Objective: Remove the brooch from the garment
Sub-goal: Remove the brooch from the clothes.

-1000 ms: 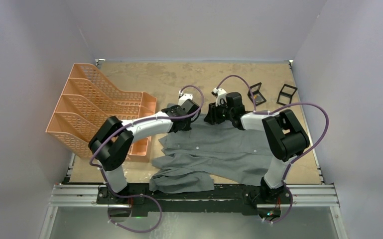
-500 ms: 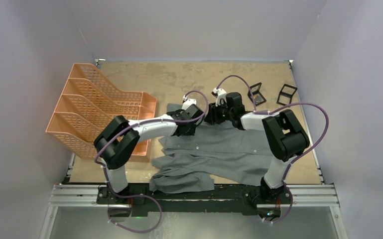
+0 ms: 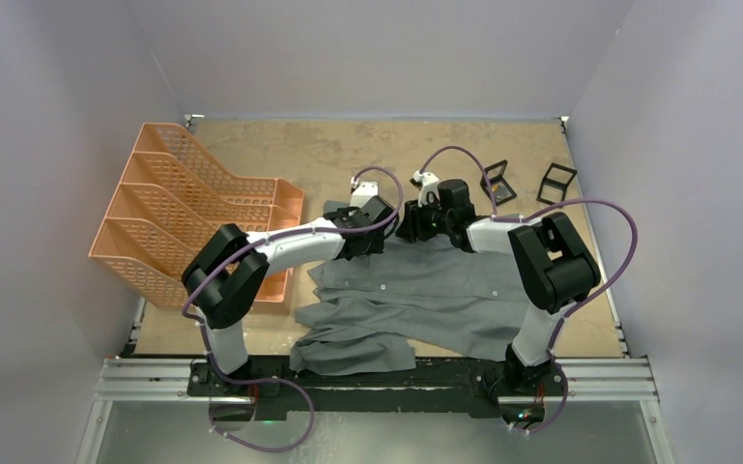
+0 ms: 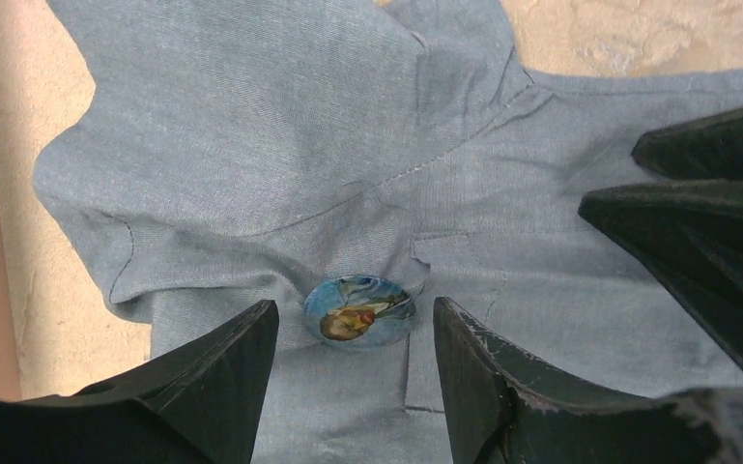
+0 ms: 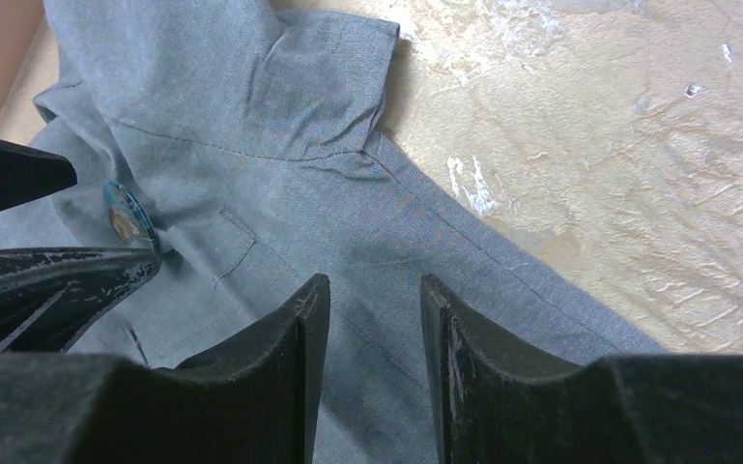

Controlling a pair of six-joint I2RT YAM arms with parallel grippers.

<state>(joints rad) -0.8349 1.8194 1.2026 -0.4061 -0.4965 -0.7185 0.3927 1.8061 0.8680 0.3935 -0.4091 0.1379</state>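
Left wrist view puts the brooch point(image 4: 358, 309) squarely between the jaws of your left gripper point(image 4: 353, 311). It is a round, glossy blue badge with a yellowish picture, lying on the garment point(image 4: 251, 126) just below the shoulder seam and not far from the collar point(image 5: 328, 87). The jaws stand wide, one on each side of the badge, neither touching it, and they hold nothing.

Your right gripper point(image 5: 374, 287) sits just beside it over the shoulder cloth. Its jaws are partly parted with grey fabric showing through the gap. You cannot tell from these views whether its tips press the shirt down or only hover.

The step in hand looks like the grasp on the brooch. Lower the left jaws until the tips meet the rim rather than the domed face, which looks slick and likely to slip. Close on opposite edges and take as little cloth as you can: the fabric puckers around the badge, so a low bite could pinch shirt along with it.

Have the right gripper pin the cloth close to the badge before you pull, or the whole shirt will probably lift. The fastening behind is hidden, so draw away gently and watch for tenting. The two grippers are near each other, so leave room between them
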